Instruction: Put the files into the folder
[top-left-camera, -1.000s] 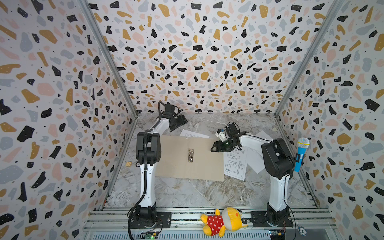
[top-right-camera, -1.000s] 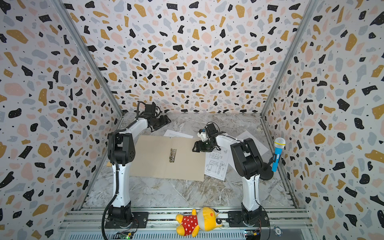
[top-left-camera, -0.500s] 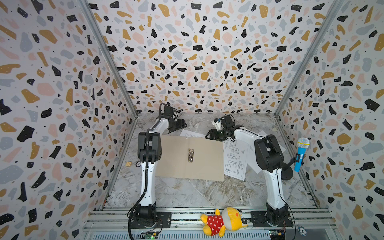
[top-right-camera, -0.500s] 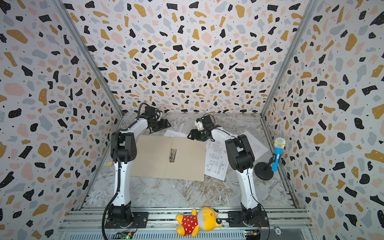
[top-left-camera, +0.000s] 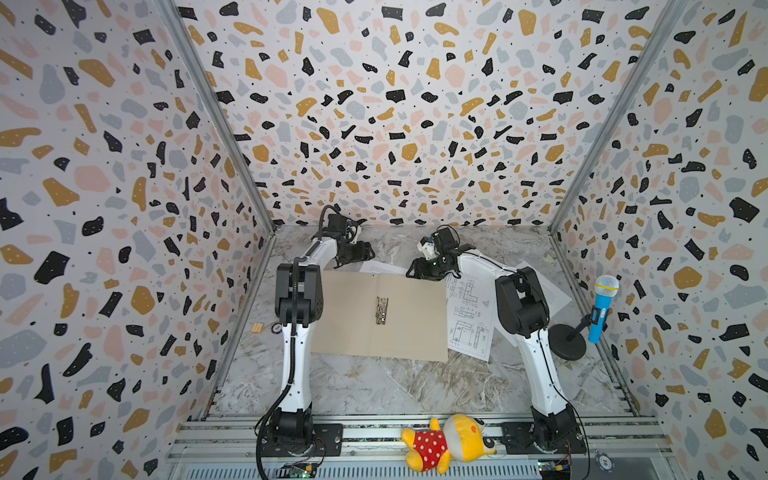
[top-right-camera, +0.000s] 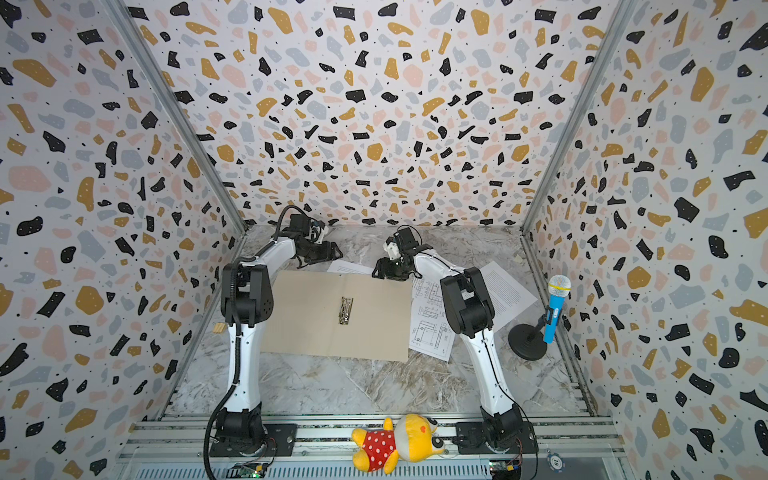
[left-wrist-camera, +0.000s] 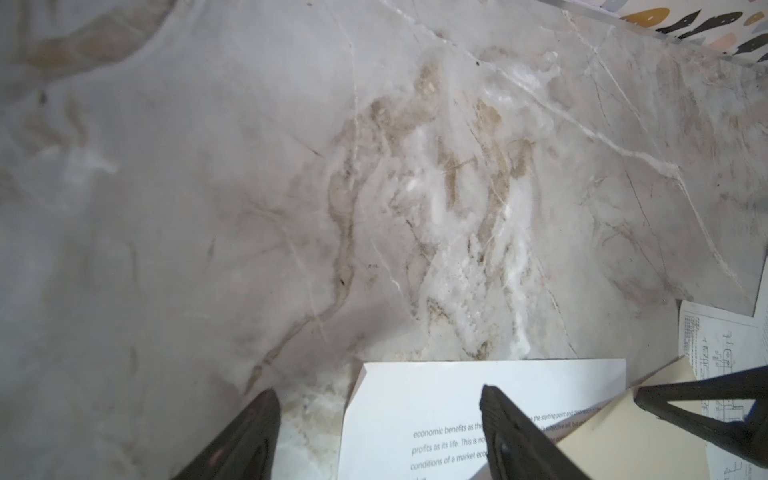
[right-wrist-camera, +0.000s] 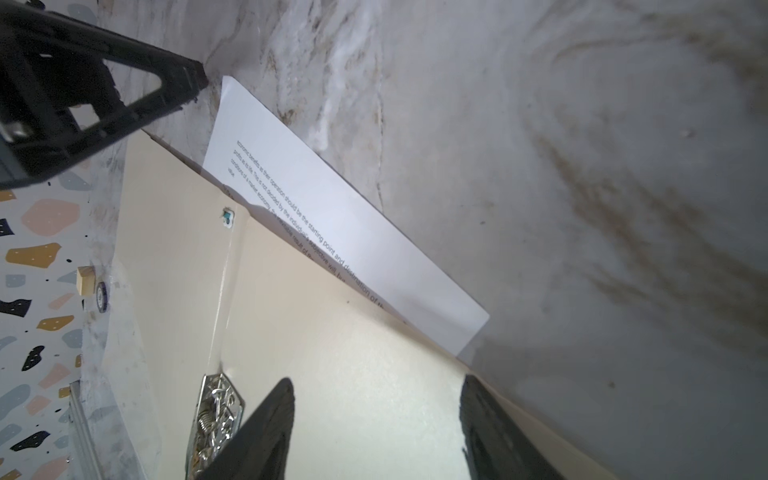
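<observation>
The tan folder lies open and flat in the middle of the marble tabletop, inside up, with its silver clip at the spine. One white text sheet pokes out from under the folder's far edge, only a strip of it showing. The drawing sheet lies flat against the folder's right edge, and a second text sheet lies beyond it, partly hidden.

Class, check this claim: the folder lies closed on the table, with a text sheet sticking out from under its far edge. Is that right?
No. The folder lies open on the table, not closed: both top views show its clip bare at the spine. The text sheet does stick out from under its far edge.
</observation>
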